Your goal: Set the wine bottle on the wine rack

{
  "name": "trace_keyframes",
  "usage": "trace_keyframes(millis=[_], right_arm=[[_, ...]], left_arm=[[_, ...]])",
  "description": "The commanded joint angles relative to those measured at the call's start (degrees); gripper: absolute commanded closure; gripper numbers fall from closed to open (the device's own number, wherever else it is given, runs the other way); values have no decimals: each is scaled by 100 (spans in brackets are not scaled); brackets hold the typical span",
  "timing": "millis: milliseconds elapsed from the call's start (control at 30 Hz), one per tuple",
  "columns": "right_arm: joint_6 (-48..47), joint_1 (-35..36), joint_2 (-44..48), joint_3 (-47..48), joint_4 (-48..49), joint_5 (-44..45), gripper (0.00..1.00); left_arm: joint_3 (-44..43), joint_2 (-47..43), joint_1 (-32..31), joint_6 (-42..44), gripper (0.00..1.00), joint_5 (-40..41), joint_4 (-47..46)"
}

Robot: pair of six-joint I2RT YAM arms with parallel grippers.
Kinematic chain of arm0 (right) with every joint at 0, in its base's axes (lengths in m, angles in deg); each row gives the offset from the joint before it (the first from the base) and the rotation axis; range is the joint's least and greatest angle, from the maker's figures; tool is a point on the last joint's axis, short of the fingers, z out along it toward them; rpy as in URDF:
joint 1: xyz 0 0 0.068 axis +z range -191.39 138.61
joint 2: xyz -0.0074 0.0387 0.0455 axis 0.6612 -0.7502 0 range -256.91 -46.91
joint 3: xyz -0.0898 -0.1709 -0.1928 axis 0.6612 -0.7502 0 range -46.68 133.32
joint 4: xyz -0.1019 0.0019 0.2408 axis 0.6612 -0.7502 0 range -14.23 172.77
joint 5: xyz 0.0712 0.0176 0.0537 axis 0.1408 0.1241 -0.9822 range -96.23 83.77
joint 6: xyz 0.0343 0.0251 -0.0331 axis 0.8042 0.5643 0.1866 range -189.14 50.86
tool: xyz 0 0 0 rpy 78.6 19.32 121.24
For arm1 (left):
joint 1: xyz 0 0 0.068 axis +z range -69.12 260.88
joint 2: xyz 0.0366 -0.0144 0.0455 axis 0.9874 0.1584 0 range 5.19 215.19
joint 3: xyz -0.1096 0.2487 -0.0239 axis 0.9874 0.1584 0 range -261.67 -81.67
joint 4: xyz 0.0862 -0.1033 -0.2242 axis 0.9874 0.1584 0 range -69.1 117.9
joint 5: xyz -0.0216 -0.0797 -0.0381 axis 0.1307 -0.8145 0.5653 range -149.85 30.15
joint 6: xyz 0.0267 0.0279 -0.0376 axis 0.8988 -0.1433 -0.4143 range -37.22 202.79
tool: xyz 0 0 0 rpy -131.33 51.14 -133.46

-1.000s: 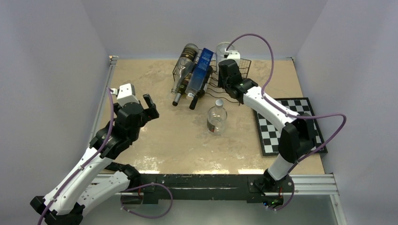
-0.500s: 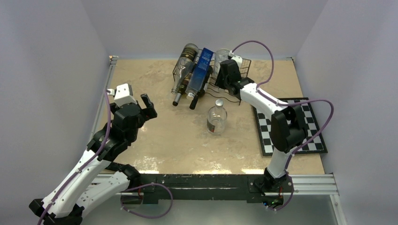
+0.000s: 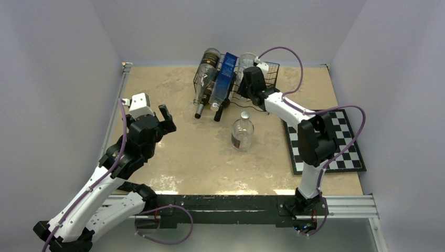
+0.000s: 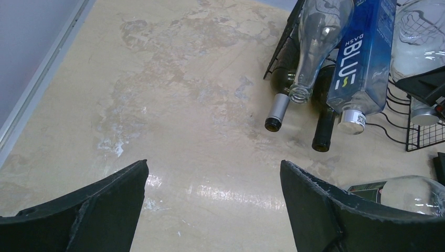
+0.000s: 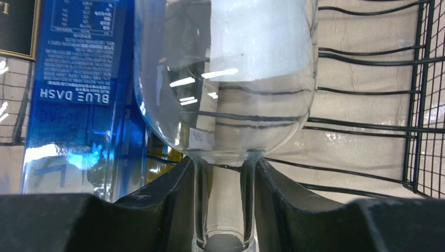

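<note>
At the wine rack [image 3: 272, 75], right claw [image 3: 247, 80] covers the wine bottle [image 3: 248, 58] neck.

The claw [image 5: 223, 210] pinches the clear wine bottle [image 5: 225, 79] by its neck, over the wine rack [image 5: 367, 110], beside a blue bottle [image 5: 73, 110].

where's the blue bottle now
Top view, far centre: the blue bottle lies on the wine rack, left of the clear bottle in the right tool.

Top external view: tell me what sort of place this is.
Probably a robot test cell in a lab, not a home: plain walls box in a tan table, the left arm and right arm are bolted to a metal rail, and a wine rack and chessboard sit as props.
</note>
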Motion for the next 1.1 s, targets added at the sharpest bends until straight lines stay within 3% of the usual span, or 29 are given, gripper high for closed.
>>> trace_keyframes(millis=[0,100,233,533,667,867,1067], right_arm=[[-47,-86,158,527,905,366,49],[-54,-85,248,551,690,387,35],[-82,-81,405,685,276,422,25],[-548,-79,1092,1065,-1278,514,18],[-1288,-90,1156,2000,-3011,241,10],[-2391,-82,1786,1864,-3969,-949,10],[-2856,21,1868,1911,-5053,-1778,10]], left_arm=[[10,4,39,141,1,132,-181],[10,20,37,135,1,132,-201],[4,35,42,124,1,116,-218],[64,-62,44,161,1,69,-331],[142,-169,45,154,1,13,-434],[210,-140,41,134,1,-196,-629],[247,-77,37,95,1,-374,-669]])
